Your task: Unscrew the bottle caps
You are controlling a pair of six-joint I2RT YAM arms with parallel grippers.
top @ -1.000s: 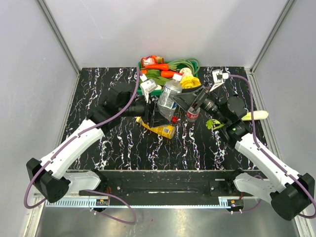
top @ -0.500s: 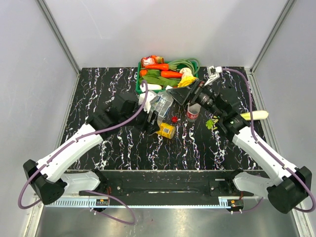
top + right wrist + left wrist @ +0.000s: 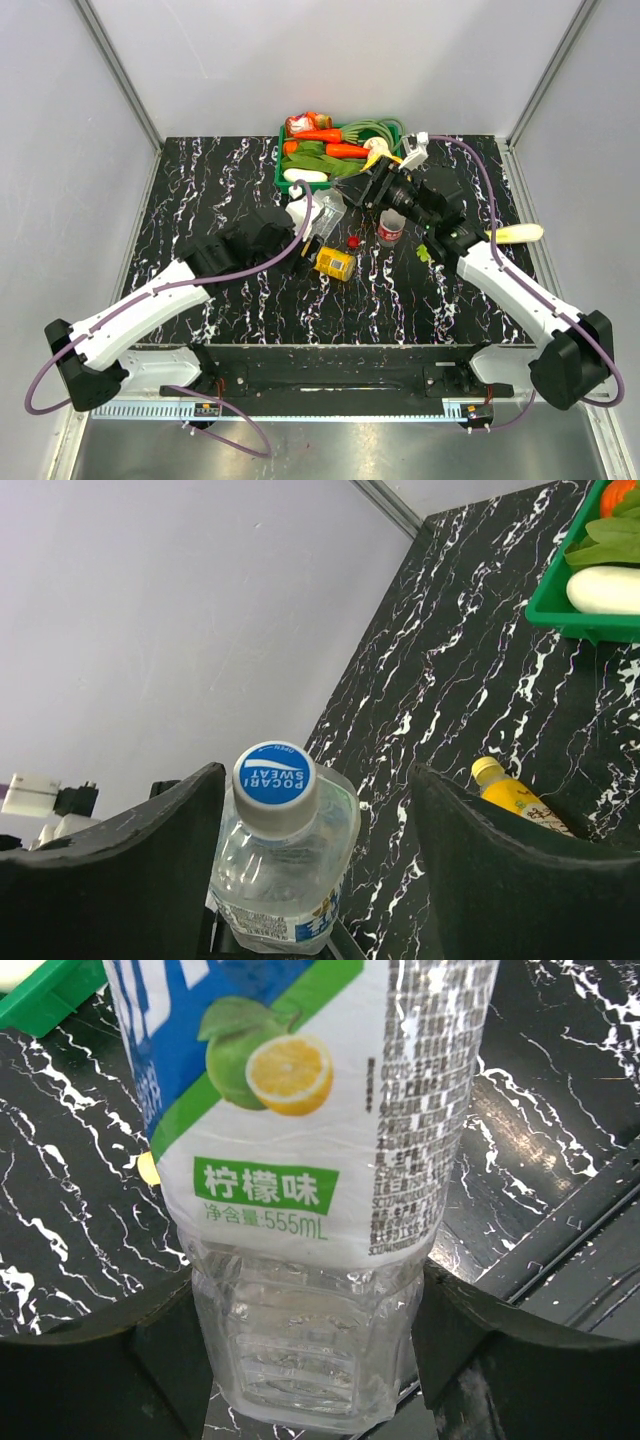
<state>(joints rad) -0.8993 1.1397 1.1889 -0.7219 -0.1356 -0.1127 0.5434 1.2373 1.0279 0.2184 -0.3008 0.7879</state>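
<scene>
While your left gripper (image 3: pixel 310 1360) is clamped on the lower body of the clear plastic bottle with the blue and green label (image 3: pixel 300 1140), you hold that bottle at a tilt over the black white-veined table (image 3: pixel 220 190), near the front of the green plastic tray (image 3: pixel 560 623) of vegetables. Its round blue-and-white screw cap (image 3: pixel 275 775) is on the neck and sits between the fingers of your right gripper (image 3: pixel 316 790). Those fingers stand apart. The cap lies close to one finger with a clear gap to the other, so you are pinching nothing there.

Your small clear bottle with the red label (image 3: pixel 390 232) stands upright on the table beside the right arm. The small red cap (image 3: pixel 353 241) lies loose on the table, between that bottle and the orange-yellow juice bottle (image 3: pixel 335 264). The juice bottle lies on its side with its yellow cap (image 3: pixel 485 770) on.
</scene>
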